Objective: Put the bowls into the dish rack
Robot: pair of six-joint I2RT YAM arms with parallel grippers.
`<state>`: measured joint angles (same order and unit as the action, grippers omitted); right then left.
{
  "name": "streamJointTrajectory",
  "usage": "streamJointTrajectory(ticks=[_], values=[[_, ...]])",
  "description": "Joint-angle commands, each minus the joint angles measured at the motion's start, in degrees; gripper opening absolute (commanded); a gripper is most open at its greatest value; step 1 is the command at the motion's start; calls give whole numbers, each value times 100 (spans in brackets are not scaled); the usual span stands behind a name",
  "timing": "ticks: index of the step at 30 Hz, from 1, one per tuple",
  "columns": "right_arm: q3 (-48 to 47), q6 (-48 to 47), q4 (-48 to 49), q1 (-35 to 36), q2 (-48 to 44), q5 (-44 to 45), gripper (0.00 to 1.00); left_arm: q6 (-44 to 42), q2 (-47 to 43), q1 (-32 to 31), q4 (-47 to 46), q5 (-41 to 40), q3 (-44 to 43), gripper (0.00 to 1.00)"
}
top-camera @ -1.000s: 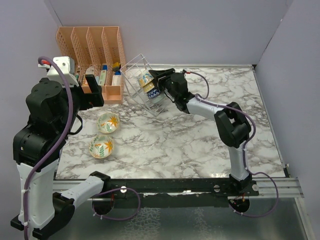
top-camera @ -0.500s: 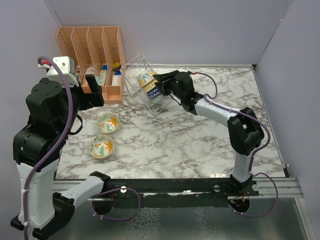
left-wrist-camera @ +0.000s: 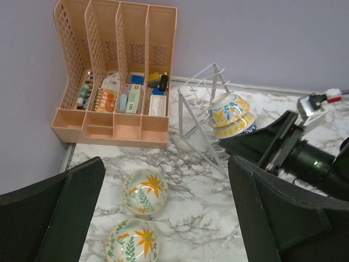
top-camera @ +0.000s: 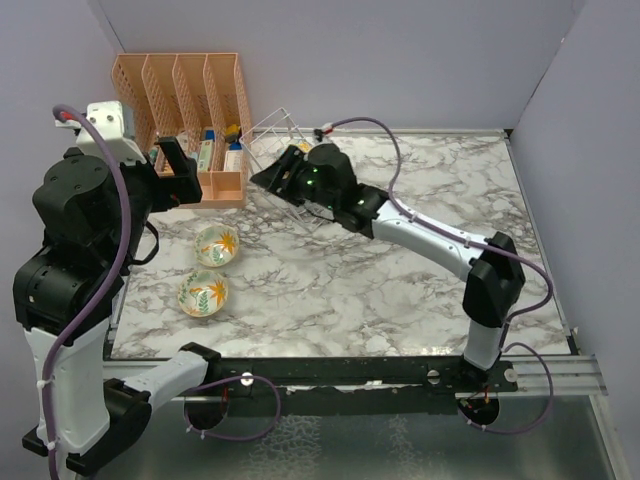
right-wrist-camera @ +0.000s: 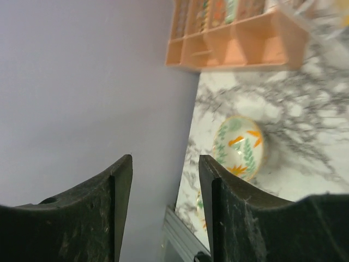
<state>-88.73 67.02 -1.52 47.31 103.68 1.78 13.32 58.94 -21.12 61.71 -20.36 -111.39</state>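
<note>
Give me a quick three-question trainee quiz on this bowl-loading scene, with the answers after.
1. How many floral bowls lie on the marble table, outside the wire dish rack?
2. True or false: the right gripper is holding a bowl.
3. In the top view, the orange file organizer stands: A) left of the rack, B) right of the rack, C) between the rack and the arm bases.
Key: 1. Two. 2. False, its jaws are apart with nothing between them. 3. A.
</note>
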Motion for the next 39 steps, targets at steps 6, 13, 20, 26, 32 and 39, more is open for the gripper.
streamJointTrajectory(ticks=[6, 13, 20, 26, 32, 39], values=[[-2090, -2108, -1950, 1243, 1673, -963, 57, -3, -44, -19, -87, -314, -379, 99], [-2957, -2455, -2785, 1547, 2910, -1119, 57, 3, -87, -14, -8, -283, -308, 99], [-3542, -2791, -3087, 1621, 3516, -1203, 56, -39, -143, -14, 17, -268, -218, 99], [-3437, -2911, -3008, 1694, 3612, -1468, 52, -74, -202, -15, 14, -292, -114, 99], [-3846, -3053, -3307, 1802, 3976, -1567, 49, -103, -238, -14, 4, -328, -41, 99], [-3919, -2942, -3229, 1817, 4065, -1391, 40, -128, -254, -17, -7, -348, -14, 99]])
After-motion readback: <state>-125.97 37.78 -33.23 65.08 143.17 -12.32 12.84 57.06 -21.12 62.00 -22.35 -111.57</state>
